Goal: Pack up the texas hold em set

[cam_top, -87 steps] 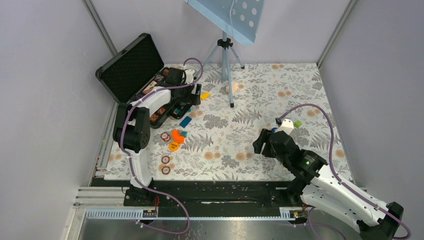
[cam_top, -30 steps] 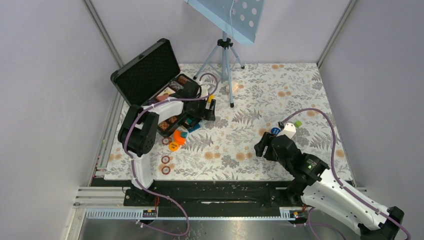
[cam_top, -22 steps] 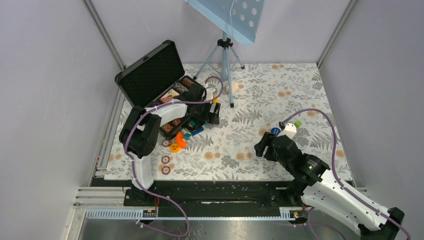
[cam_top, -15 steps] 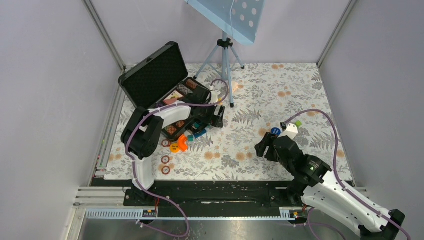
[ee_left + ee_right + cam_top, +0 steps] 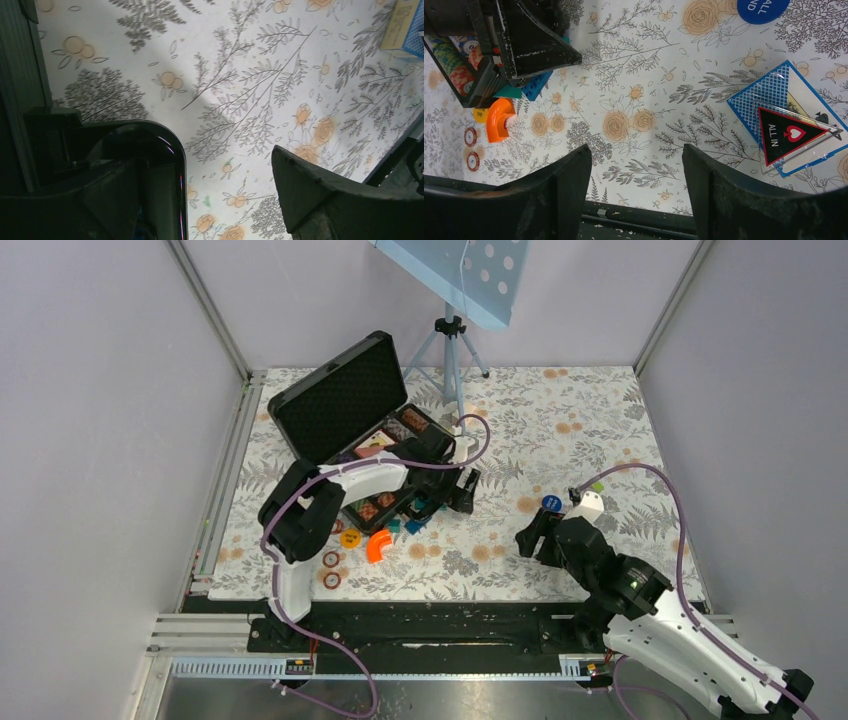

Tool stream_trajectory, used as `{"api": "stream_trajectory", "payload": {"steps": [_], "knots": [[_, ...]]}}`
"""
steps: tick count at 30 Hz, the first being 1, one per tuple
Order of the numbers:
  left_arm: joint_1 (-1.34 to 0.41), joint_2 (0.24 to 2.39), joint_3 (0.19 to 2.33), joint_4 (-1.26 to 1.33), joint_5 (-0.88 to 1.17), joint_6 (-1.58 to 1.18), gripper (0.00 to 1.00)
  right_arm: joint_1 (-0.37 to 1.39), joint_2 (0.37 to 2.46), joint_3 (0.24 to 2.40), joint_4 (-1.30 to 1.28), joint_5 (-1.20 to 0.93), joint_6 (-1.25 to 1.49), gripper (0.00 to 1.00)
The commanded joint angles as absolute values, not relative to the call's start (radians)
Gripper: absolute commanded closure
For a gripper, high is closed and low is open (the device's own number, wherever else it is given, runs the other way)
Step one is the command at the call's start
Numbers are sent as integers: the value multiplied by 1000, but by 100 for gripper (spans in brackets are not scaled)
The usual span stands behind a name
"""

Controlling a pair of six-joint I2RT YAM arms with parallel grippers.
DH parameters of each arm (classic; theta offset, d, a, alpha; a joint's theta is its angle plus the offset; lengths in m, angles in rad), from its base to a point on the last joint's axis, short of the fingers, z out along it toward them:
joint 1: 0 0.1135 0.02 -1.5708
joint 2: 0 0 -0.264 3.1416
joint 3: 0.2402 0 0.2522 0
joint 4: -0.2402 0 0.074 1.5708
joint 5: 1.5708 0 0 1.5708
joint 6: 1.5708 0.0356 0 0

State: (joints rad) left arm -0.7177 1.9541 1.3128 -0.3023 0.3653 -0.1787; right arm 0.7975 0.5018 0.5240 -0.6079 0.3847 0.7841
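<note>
The right gripper [image 5: 636, 152] is seen with its matte black fingers spread over the floral tablecloth [image 5: 560, 420], nothing between them, well to the right of the briefcase [image 5: 340, 405]. Round loose chips [image 5: 331, 569] and an orange curved piece [image 5: 378, 545] are found just in front of the briefcase. The left gripper [image 5: 227, 155] is spread wide at the briefcase's right edge, with the case's black handle and cloth shown between its fingers. The hard black briefcase is laid open, its lid lined with dimpled foam, and rows of striped chips [image 5: 459, 70] are packed in its tray.

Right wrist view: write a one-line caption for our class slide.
Open right gripper hovers over the floral table, between the blue card deck with its ALL IN marker and the orange curved piece.
</note>
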Motion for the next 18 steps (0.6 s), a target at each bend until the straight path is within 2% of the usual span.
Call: {"api": "stream_trajectory", "payload": {"steps": [1,18], "knots": [[-829,2034,1342,-305,624,-213,13,794,475,528,-643,437,800,26],[-913,1991,1250,-219,625,-283,13,795,435,528,-677,467,801,26]]}}
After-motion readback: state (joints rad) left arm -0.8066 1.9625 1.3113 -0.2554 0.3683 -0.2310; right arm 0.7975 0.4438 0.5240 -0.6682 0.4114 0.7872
